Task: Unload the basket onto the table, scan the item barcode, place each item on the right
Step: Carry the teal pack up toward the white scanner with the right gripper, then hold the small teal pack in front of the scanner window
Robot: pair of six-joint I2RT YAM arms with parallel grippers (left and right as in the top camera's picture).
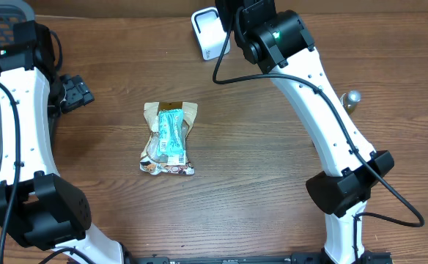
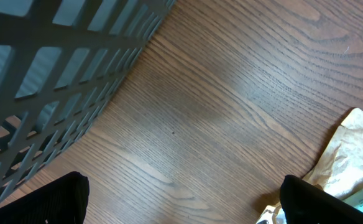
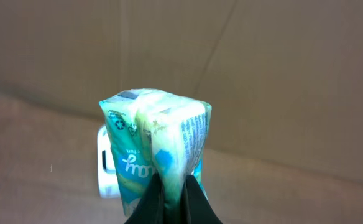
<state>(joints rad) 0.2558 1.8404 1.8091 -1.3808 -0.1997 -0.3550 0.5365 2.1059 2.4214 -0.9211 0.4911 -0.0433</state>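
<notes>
**A:** What is the right gripper (image 3: 172, 198) doing?

**B:** Its jaws are squeezed together on the near edge of a teal pack (image 3: 156, 146). The wrapper is pinched between the dark fingers (image 3: 149, 208).

**A:** Where is the pack?

**B:** In the wrist view it stands up from the fingertips, printed sides outward, with a crumpled seam down its middle. From overhead it is hidden under the right arm's wrist, at the far edge of the table (image 1: 272, 191).

**A:** And the scanner?

**B:** The white scanner (image 3: 104, 167) sits just behind the pack, at its lower left, and is mostly covered by it. I cannot tell whether the two touch. Overhead, it stands at the far edge, right beside the arm's wrist.

**A:** The left gripper?

**B:** The left gripper (image 1: 75, 92) has its jaws spread wide and holds nothing. It is high over the left side of the table, next to a grey mesh basket (image 2: 57, 62).

**A:** What else is there?

**B:** A brown bag (image 1: 168, 139) lies flat near the middle of the wood, with a teal wrapper on top. One corner of it shows at the right edge of the left wrist view, near that gripper's right finger. A small silver thing (image 1: 353, 98) sits on the right side, close to the right arm.
</notes>
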